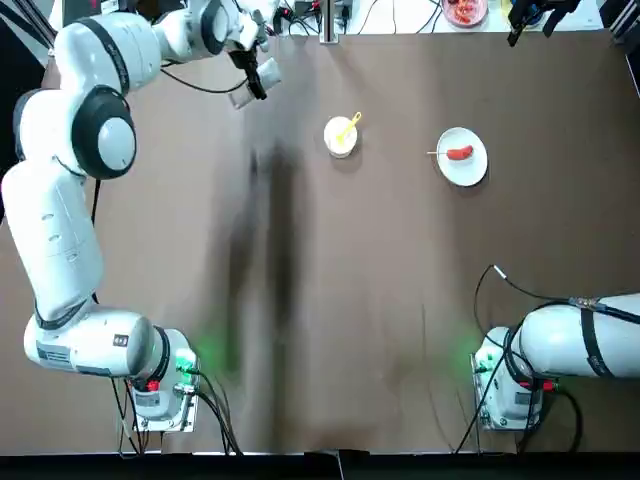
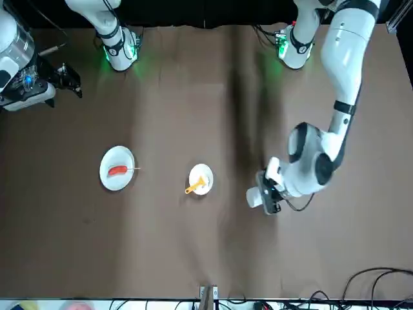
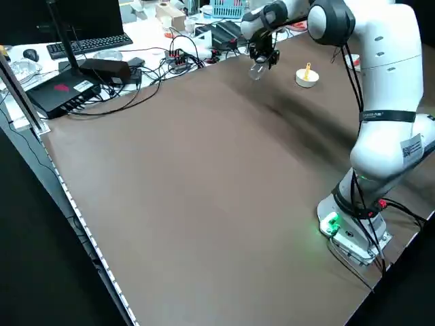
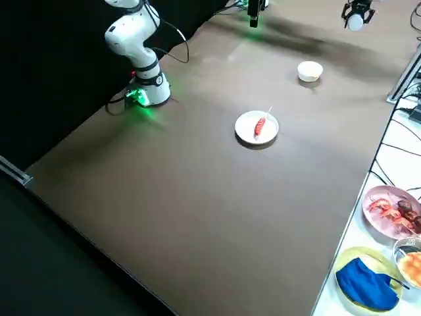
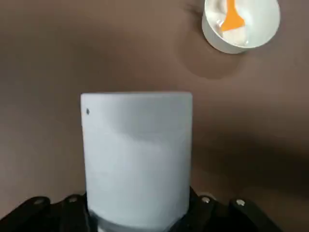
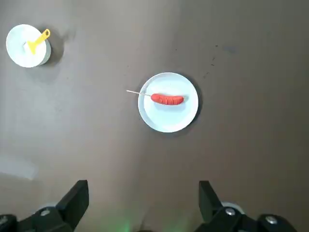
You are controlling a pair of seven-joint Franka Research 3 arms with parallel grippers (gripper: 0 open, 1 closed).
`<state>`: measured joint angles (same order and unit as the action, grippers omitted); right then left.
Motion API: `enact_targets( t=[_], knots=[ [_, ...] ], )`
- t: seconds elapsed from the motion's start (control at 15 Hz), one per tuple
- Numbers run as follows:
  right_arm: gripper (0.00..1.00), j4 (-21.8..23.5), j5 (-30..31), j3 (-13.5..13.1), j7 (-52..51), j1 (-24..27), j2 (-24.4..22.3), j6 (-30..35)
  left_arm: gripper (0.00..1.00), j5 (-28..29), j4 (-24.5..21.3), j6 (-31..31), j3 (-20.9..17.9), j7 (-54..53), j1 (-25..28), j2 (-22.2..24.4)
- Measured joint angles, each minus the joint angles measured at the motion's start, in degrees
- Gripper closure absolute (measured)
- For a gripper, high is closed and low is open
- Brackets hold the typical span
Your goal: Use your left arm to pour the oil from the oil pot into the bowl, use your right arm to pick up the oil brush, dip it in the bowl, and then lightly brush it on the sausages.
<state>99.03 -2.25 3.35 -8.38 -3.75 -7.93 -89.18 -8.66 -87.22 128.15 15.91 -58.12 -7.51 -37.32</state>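
My left gripper is shut on the oil pot, a pale cylinder held above the table at the far left, well apart from the bowl. The pot takes up the lower middle of the left wrist view. The yellow oil brush rests in the white bowl, handle over the rim. To the bowl's right, one red sausage on a skewer lies on a white plate. My right gripper hangs high on the near side of the plate, open and empty; it also shows in the front view.
Off the table's far edge lie cables, a keyboard and a blue basket. Dishes of food and a blue cloth sit on a side surface. Both arm bases stand at the near edge.
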Motion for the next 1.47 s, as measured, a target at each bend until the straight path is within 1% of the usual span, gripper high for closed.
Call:
enact_targets(
  t=[0.2,0.33,0.47,0.6,0.67,0.8,1.07,1.27,1.47],
  knots=[
    [0.00,0.0,0.0,0.0,0.0,-0.2,0.0,-0.4,0.44,4.2,-0.1,3.6,-0.1,5.7,-4.7,-0.7],
    [0.00,0.0,0.0,0.0,0.0,-0.4,0.0,-0.4,0.44,6.5,-0.1,4.5,-0.2,7.3,-8.6,-1.4],
    [0.00,0.0,0.0,0.0,0.0,-0.9,0.0,-0.3,0.44,10.3,-0.1,5.8,-0.6,9.8,-12.6,-1.8],
    [0.00,0.1,0.0,0.0,0.0,-1.0,0.0,-0.3,0.44,12.7,-0.2,6.7,-1.1,13.1,-15.2,-2.2],
    [0.00,0.1,0.0,0.0,0.0,-1.0,0.0,-0.3,0.44,13.4,-0.2,7.1,-1.2,13.7,-15.9,-2.6],
    [0.00,0.2,0.0,-0.1,0.0,-1.0,0.0,-0.3,0.44,14.5,-0.3,9.8,-1.3,13.8,-17.0,-4.0],
    [0.00,0.3,0.0,-0.1,0.0,-1.0,0.0,-0.3,0.44,20.2,-0.4,15.7,-1.8,13.8,-19.5,-7.4],
    [0.00,0.5,0.1,-0.3,0.1,-1.0,0.0,-0.3,0.44,20.8,-0.3,17.6,-4.4,15.6,-22.7,-7.9],
    [0.00,0.5,0.1,-0.6,0.1,-0.9,0.0,-0.3,0.44,20.8,-0.2,17.6,-5.1,17.5,-23.2,-7.9]
  ],
)
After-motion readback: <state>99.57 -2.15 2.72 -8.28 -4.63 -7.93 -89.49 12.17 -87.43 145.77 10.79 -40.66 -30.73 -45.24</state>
